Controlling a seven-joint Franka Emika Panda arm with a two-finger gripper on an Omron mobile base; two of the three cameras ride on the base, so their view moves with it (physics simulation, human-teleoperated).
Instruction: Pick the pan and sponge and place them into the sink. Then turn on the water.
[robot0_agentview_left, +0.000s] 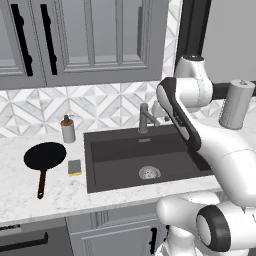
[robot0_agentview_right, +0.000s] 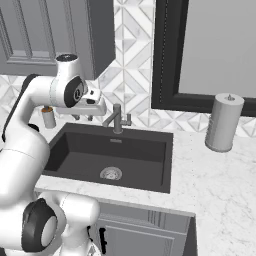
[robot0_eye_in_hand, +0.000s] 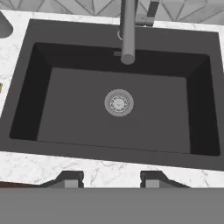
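Marble counter: pan (robot0_agentview_left: 45, 155), sponge (robot0_agentview_left: 74, 167) left of sink-hovering gripper (robot0_eye_in_hand: 111, 178).

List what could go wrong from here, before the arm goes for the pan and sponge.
1. The pan lies flat on the counter with its long handle toward the counter's front edge; a grasp at the handle may let the heavy disc tip or swing.
2. The sponge sits close beside the pan and near the sink rim, so it could get nudged.
3. The faucet spout overhangs the basin; a pan carried in could strike it.
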